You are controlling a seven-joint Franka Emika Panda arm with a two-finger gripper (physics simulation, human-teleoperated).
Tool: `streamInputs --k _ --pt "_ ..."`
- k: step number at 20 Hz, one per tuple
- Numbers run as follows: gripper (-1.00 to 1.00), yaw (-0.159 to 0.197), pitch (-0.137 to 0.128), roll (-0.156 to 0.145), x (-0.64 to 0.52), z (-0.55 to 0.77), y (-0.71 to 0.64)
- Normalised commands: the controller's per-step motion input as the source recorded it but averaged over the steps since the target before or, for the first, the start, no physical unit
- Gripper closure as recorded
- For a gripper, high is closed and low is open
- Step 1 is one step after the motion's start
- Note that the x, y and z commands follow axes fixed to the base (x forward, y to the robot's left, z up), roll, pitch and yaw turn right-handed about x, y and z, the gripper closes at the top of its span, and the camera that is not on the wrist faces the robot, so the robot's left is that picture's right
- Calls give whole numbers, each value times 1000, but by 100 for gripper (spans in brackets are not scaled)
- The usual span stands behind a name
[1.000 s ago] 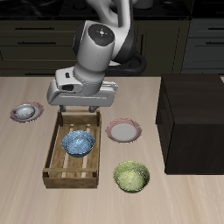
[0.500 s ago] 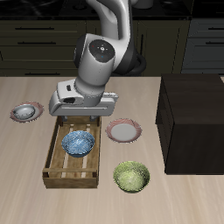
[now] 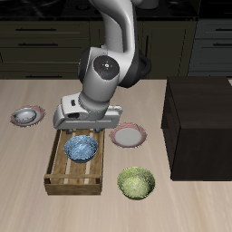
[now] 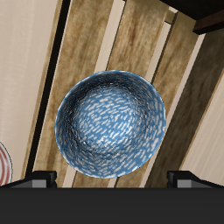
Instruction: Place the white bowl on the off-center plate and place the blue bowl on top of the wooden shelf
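The blue bowl (image 3: 81,148) with its paler mottled inside sits in a light slatted wooden crate (image 3: 56,172). It fills the wrist view (image 4: 110,122), resting on the crate's slats. My gripper (image 3: 87,130) hangs open just above the bowl, its fingertips (image 4: 35,179) spread wide on either side of the bowl's rim, holding nothing. The white bowl (image 3: 27,114) sits on a pink-rimmed plate (image 3: 15,119) at the table's far side edge. A second like plate (image 3: 128,136) lies empty beside the crate. The dark wooden shelf (image 3: 199,122) stands at the other side, its flat top bare.
A yellow-green bowl (image 3: 136,182) stands near the table's front edge, beside the crate. The crate's walls (image 4: 188,79) surround the blue bowl loosely. An edge of the empty plate (image 4: 3,166) shows in the wrist view. Dark kitchen cabinets run behind the table.
My gripper has come down and slightly forward toward the blue bowl in the crate. The bowls and plates have not moved.
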Motion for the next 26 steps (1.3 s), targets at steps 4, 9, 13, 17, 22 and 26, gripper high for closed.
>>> streamInputs --k 4,9,13,17,22,26 --pt "-100 -13 31 -4 -22 -280 -9" --pt "-100 19 32 -6 -55 -314 -55" --pt "-100 48 34 13 -63 -408 126" --pt "-100 67 57 94 -95 -511 364" --pt "100 -3 16 73 -116 -170 183" --pt "100 -6 -8 64 -184 -1 154"
